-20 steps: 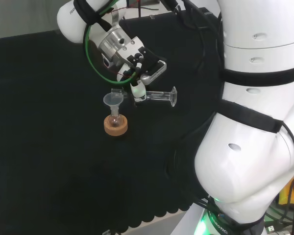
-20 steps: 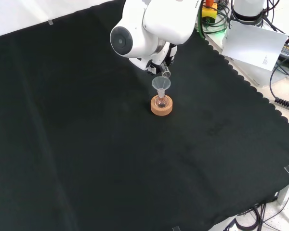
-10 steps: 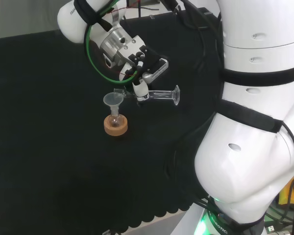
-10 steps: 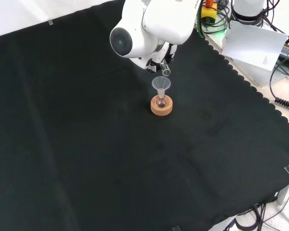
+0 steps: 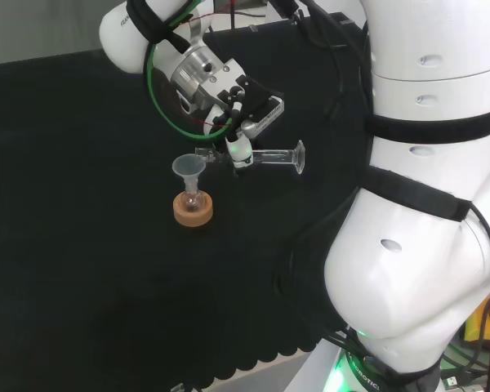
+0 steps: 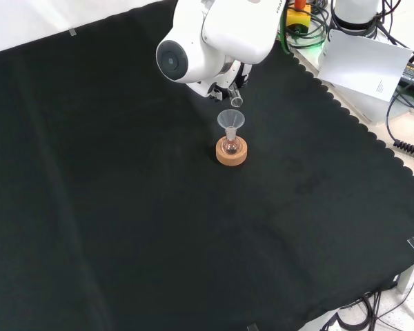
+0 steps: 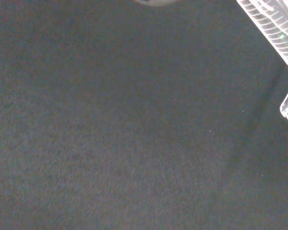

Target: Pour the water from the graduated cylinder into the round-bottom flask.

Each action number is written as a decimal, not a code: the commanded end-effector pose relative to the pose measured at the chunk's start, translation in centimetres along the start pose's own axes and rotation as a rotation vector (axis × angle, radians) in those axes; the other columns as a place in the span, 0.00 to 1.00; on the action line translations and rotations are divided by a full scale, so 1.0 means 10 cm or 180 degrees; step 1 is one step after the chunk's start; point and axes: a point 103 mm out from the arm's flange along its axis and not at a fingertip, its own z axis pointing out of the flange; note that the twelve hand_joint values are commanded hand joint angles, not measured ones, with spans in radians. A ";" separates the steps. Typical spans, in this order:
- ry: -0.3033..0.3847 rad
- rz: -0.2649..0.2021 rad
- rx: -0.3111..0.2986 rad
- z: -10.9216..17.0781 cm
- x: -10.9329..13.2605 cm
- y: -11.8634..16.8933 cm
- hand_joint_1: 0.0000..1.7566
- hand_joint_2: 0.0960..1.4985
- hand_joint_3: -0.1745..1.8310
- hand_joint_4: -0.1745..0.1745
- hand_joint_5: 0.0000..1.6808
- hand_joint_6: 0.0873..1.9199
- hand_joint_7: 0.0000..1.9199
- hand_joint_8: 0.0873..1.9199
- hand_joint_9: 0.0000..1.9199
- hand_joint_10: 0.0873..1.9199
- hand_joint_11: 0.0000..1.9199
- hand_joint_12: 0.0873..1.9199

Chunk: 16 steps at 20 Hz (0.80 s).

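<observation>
Fingers curled round the cylinder, held level, mouth just right of the funnel in the head view; pour step looks not yet done, next likely bring the mouth over the funnel and pour.

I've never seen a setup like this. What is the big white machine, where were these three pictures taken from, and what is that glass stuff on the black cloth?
The white machine is a robot arm with a black and white hand shaped much like a person's. One picture looks over the arm from behind its base, one looks down on the bench from the front, and one comes from a camera at the wrist, showing mostly black cloth. On the cloth stands a small round glass flask in a cork ring, with a clear funnel in its neck. The hand's fingers are curled round a clear measuring tube, held lying nearly flat, its open end close to the funnel and its foot pointing away. Whether water is flowing I cannot tell.
</observation>
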 end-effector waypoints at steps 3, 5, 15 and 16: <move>-0.0083 0.0150 -0.0093 -0.05 0.04 -0.01 0.77 0.76 0.09 0.29 0.58 0.30 0.45 0.61 0.71 0.01 0.58 0.39; -0.0107 0.0187 -0.0081 -0.07 0.04 0.00 0.77 0.76 0.09 0.29 0.58 0.30 0.45 0.61 0.71 0.01 0.58 0.39; -0.0239 0.0343 -0.0053 -0.13 0.09 -0.01 0.77 0.76 0.09 0.28 0.58 0.30 0.45 0.61 0.71 0.01 0.58 0.39; -0.0237 0.0349 -0.0053 -0.13 0.09 -0.01 0.77 0.76 0.09 0.28 0.58 0.30 0.45 0.61 0.71 0.01 0.58 0.39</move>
